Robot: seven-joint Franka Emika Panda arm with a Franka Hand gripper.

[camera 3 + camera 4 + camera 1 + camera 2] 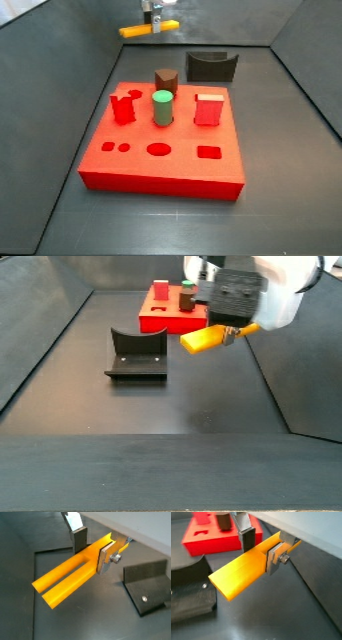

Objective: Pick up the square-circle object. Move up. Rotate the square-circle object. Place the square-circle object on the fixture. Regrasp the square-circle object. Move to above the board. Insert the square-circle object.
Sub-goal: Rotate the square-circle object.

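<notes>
Board: the board (160,170) is the large red block on the dark floor, with round and square holes in its near top face; in a wrist view its corner (211,539) shows beyond the held piece.
Pegs on the board: a green cylinder (162,107) stands upright near the middle, a brown peg (166,81) just behind it, a red block (210,109) beside the cylinder towards the fixture's side, and another red piece (123,106) on the cylinder's opposite side.
Fixture: the fixture (211,67) stands on the floor just behind the board's far edge, apart from it, its U-shaped cut-out facing up; it shows also in a side view (136,354) and in both wrist views (148,587) (191,597).
Gripper: the gripper (92,548) hangs in the air behind the board and above the floor, off to the side of the fixture; in a side view (155,18) it sits high at the back wall. Its silver plates are closed against the yellow-orange piece.
Square-circle object: the square-circle object (72,576) is clamped near its middle between the fingers (274,558), lying roughly level and well clear of the floor, board and fixture; it shows in both side views (142,30) (207,338).
</notes>
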